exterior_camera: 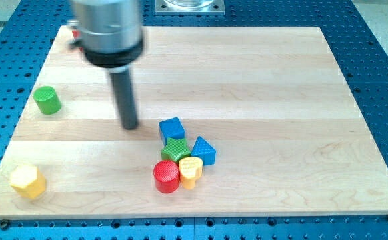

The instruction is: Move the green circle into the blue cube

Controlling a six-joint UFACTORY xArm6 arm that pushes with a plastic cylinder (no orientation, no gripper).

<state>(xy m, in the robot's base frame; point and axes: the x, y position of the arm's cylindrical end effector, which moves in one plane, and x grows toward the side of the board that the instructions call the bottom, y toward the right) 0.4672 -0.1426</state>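
Rod of dark smooth metal hangs from a grey cylinder, my tip (129, 126) resting on the pale wooden board (261, 80) just to the view's left of the blue cube (171, 128), apart from it; there is no gripper to open or close; the green circle (47, 99), a ribbed plastic cylinder, stands well to the cube's left; below the cube cluster a green star (175, 149), blue triangle (203, 151), red cylinder (167, 176) and yellow heart (190, 171); a yellow hexagon (27, 181) sits far to its lower left.

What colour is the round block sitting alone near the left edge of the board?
Green: the green circle, seen clearly in the camera view, the only one.
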